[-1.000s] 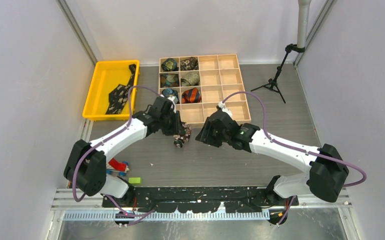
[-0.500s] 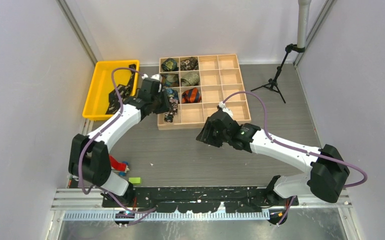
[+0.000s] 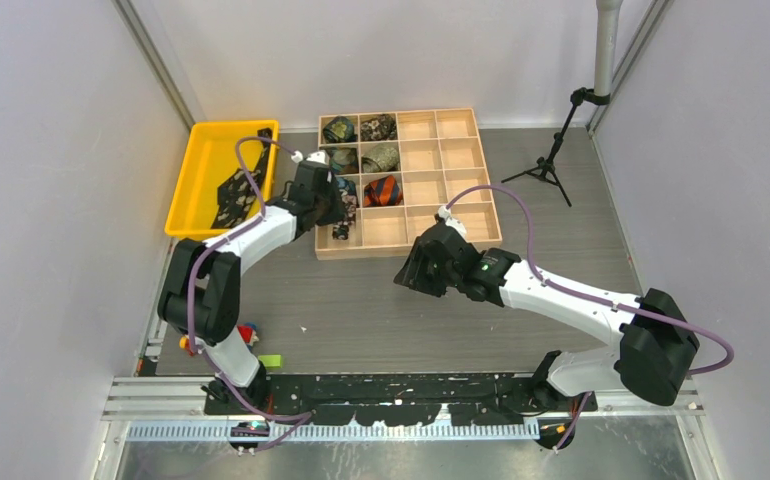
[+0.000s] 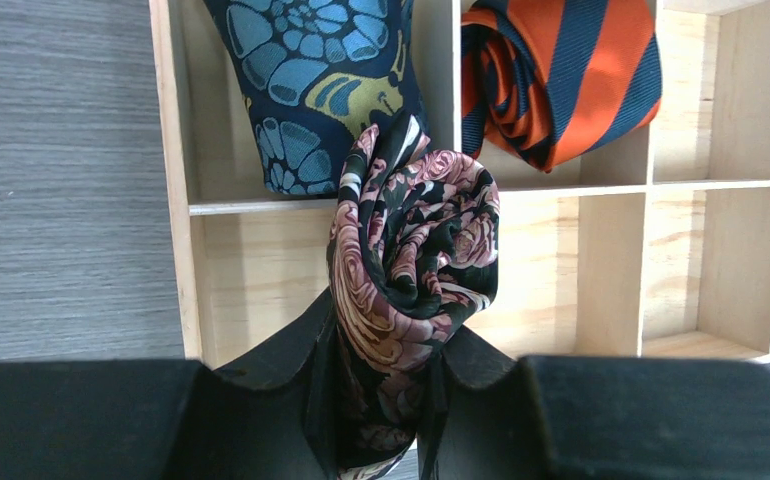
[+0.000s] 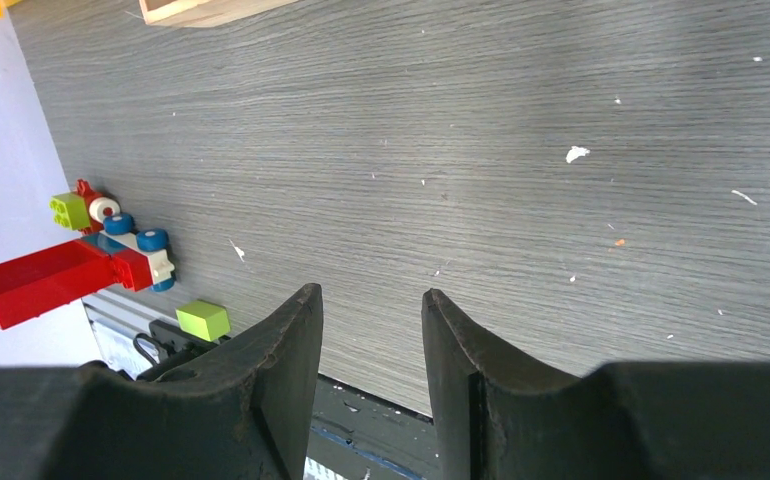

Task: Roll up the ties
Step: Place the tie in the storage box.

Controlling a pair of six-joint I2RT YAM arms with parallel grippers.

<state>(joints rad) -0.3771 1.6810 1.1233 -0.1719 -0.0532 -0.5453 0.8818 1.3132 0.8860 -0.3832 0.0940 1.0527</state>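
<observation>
My left gripper (image 4: 386, 330) is shut on a rolled dark tie with a pink-cream floral print (image 4: 411, 250). It holds the coil over the front-left compartment of the wooden divided box (image 4: 176, 200). From above, the same gripper (image 3: 339, 222) and coil (image 3: 341, 233) sit at the box's (image 3: 461, 165) near-left corner. Several rolled ties fill the left compartments, among them a blue floral one (image 4: 311, 80) and an orange-navy striped one (image 4: 561, 80). A black dotted tie (image 3: 233, 190) lies unrolled in the yellow tray (image 3: 196, 170). My right gripper (image 3: 411, 275) hangs open over bare table, its fingers (image 5: 296, 330) holding nothing.
A black tripod (image 3: 551, 160) stands at the back right beside the box. Toy bricks (image 3: 246, 335) and a green block (image 3: 270, 360) lie near the left arm's base; the right wrist view shows them as a red toy (image 5: 51, 275) and green block (image 5: 202, 320).
My left arm has carried the rolled floral tie from the table in front of the box up and left to the front-left compartment. The right arm has barely moved.
</observation>
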